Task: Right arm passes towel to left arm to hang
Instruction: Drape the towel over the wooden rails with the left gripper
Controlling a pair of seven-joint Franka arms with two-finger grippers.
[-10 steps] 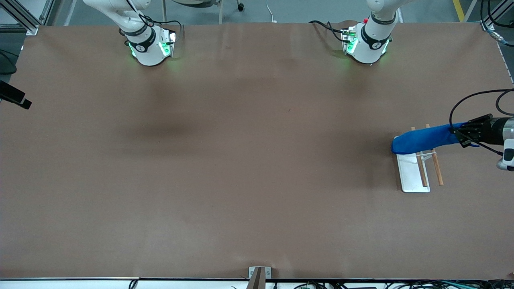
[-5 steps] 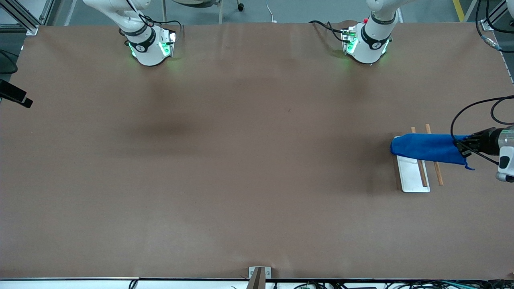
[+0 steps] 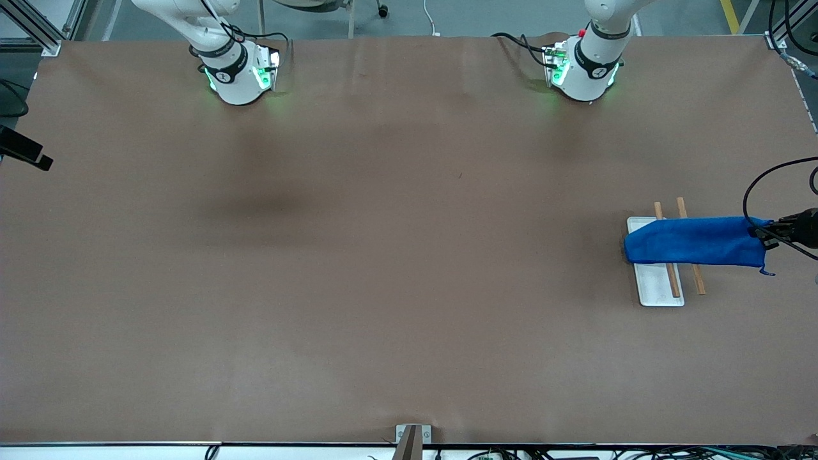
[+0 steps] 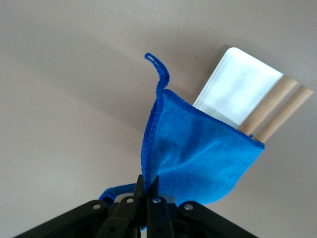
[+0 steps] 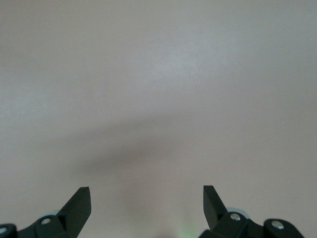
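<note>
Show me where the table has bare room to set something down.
Bare brown table runs from the two arm bases to the camera edge. The crowded spot is at the left arm's end: the towel draped over the wooden rack, held by the left hand.

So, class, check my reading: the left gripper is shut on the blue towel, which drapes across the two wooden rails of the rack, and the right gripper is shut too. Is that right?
Not quite. The right gripper is open: the right wrist view shows its fingers wide apart over bare table. The rest stands: the left gripper is shut on the towel, draped across the rack's wooden rails.
</note>
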